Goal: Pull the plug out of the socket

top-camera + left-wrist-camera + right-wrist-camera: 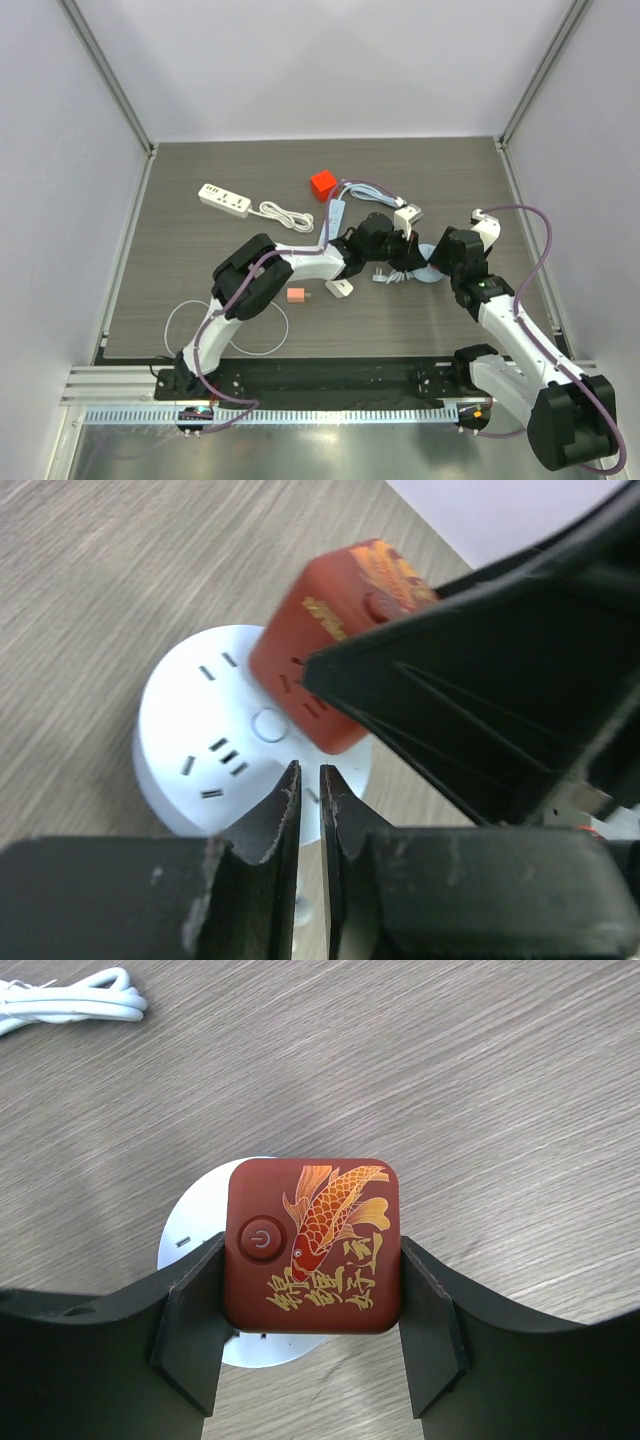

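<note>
Toward three o'clock of the table [180, 260], the red plug [313, 1245] sits on the round white socket [192, 1228], clamped on two flat sides by the right gripper [313, 1308]. The left gripper [310, 800], jaws nearly closed on nothing visible, hovers at the socket's nine o'clock rim. The plug looks light, rigid and slick, so it wants a square side grip.

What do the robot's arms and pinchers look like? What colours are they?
The left arm and right arm are white tubes with chunky black joints. A thin purple cable loops along each one. The left fingers are flat black wedges with pale, scuffed edges; the right fingers are black too, with squared inner pads.
</note>
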`<state>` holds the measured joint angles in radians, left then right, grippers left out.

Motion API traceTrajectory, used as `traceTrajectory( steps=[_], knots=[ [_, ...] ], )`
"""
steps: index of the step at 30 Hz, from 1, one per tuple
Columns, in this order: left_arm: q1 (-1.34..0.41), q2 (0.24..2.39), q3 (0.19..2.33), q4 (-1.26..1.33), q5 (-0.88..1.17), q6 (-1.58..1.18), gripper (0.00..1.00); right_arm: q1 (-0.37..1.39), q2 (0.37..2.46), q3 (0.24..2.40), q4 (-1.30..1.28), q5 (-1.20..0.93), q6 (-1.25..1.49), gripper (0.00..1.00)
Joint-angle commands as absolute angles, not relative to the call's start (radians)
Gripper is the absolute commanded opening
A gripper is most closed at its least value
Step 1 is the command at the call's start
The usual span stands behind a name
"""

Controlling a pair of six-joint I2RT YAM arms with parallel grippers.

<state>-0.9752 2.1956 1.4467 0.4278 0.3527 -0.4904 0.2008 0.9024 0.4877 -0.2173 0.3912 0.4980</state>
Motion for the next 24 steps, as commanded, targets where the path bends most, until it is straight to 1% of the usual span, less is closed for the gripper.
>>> traceTrajectory(
  steps=[1,5,13,24],
  knots=[
    [-0.971,2.25,1.486,0.391,0.339,-0.492,0.13,0.201,0.89,0.509,-0.034,0.431,0.54,0.01],
    [-0.971,2.302,1.531,0.357,0.318,-0.5,0.12,0.207,0.893,0.48,-0.005,0.433,0.58,0.01],
    [-0.982,2.347,1.537,0.359,0.301,-0.509,0.09,0.239,0.859,0.46,0.035,0.486,0.614,0.01],
    [-1.032,2.367,1.554,0.295,0.215,-0.442,0.04,0.245,0.821,0.514,0.091,0.561,0.551,0.01]
  ],
)
